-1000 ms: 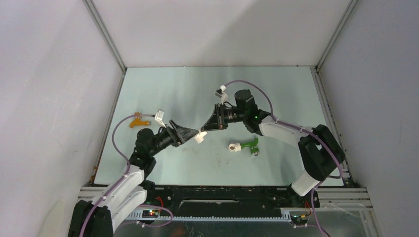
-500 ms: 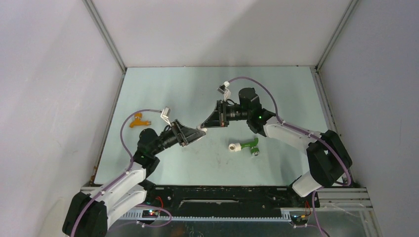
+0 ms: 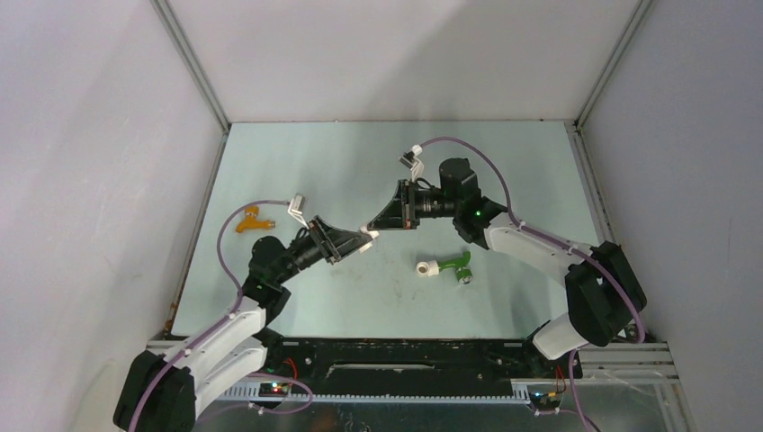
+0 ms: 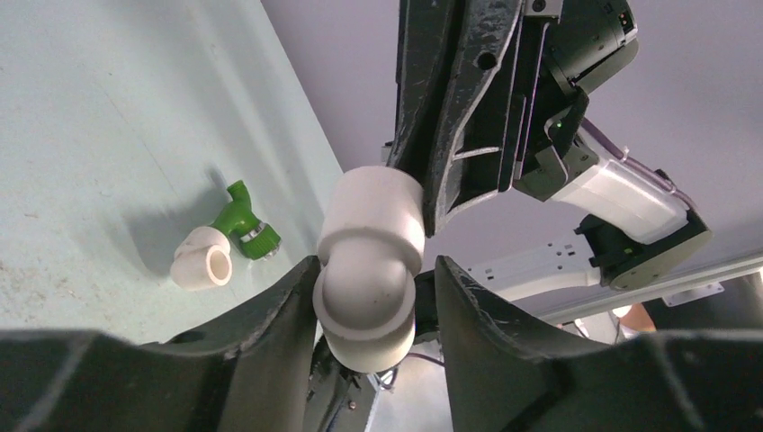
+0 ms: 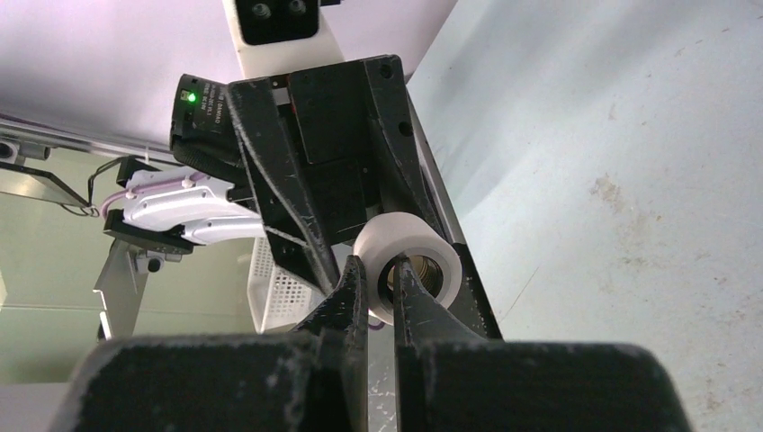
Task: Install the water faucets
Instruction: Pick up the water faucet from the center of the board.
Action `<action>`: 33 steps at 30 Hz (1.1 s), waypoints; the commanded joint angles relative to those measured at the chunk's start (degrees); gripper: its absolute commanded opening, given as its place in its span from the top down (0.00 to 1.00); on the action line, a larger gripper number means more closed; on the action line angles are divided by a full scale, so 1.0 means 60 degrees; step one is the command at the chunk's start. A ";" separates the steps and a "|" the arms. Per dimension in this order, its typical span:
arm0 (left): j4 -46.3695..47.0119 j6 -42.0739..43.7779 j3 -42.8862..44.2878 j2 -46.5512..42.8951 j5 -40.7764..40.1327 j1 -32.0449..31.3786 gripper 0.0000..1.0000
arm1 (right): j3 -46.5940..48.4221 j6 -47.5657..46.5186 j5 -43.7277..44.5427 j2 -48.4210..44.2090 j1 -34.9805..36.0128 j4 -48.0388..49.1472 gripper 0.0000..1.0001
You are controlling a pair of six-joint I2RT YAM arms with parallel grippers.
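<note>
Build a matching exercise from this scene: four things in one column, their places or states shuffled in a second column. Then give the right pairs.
Column one:
1. orange faucet
2. green faucet
3. white elbow between the arms
4. right tool

Column two:
A. clamped in the left tool
B. lying alone near the left edge of the table
C. pinching the wall of an elbow's open end
D. lying on the table against a second white elbow

Pairs: 1-B, 2-D, 3-A, 4-C.
</note>
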 commanded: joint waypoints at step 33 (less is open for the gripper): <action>-1.1564 0.5118 0.8153 0.5541 -0.6981 0.4836 1.00 | -0.1933 -0.2878 0.2315 -0.3669 -0.1623 -0.4654 0.07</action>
